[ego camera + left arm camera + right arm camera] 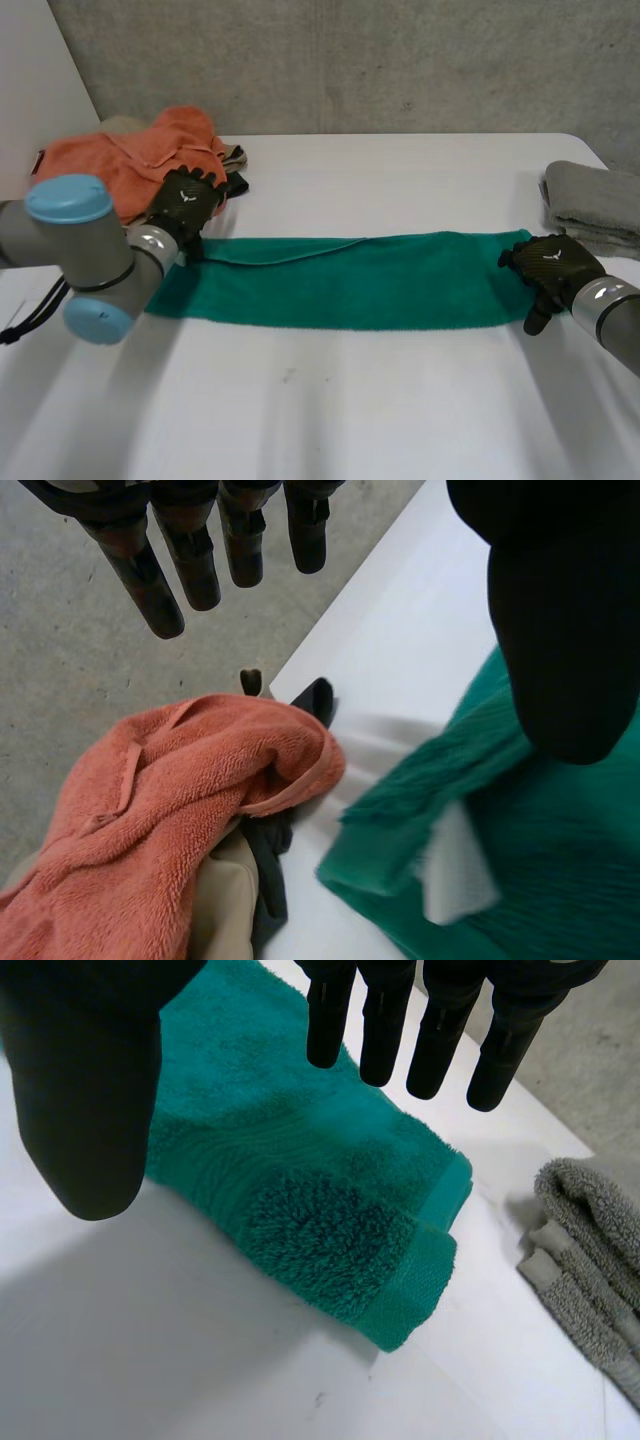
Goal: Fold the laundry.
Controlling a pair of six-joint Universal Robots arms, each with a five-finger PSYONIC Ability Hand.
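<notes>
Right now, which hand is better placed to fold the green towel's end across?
Probably the right hand: it hangs open over the green towel's squared end. The left hand is at a rumpled corner beside the orange towel.

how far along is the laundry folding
Done: a grey towel lies folded at the table's right edge. In hand: the green towel is doubled into a long strip, left hand and right hand open at its ends. Left: folding it shorter, then the orange towel heaped behind the left hand.
</notes>
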